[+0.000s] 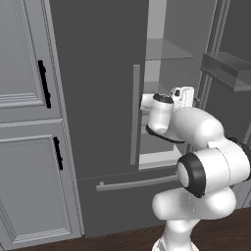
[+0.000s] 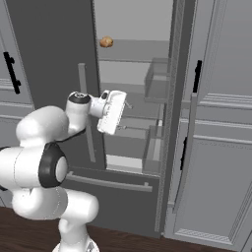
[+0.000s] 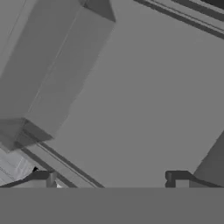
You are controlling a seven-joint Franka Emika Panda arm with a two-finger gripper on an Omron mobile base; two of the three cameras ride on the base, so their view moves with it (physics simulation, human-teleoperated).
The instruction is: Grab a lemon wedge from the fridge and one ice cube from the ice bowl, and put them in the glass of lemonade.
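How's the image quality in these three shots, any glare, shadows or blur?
Left base view: flat, even light, no glare on the tall dark grey fridge. Right base view: the round tan-brown lump is sharp. Hand view: soft grey shading between the open two-finger gripper.

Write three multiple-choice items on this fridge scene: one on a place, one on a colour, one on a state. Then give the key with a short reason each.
1. Where is the round tan-brown lump?
A. on an upper shelf inside the tall dark grey fridge
B. on the wooden floor
C. in the bottom drawer

2. What colour are the handles on the panelled grey cabinets?
A. white
B. black
C. yellow

3. How does the fridge's right-hand door stand?
A. shut
C. taken off
B. swung open

Key: 1 A, the lump sits on a high shelf in the right base view. 2 B, the short black bars show on the cabinet doors. 3 B, the shelves show through the gap, and the white arm's end effector, jaws wide apart, reaches in.
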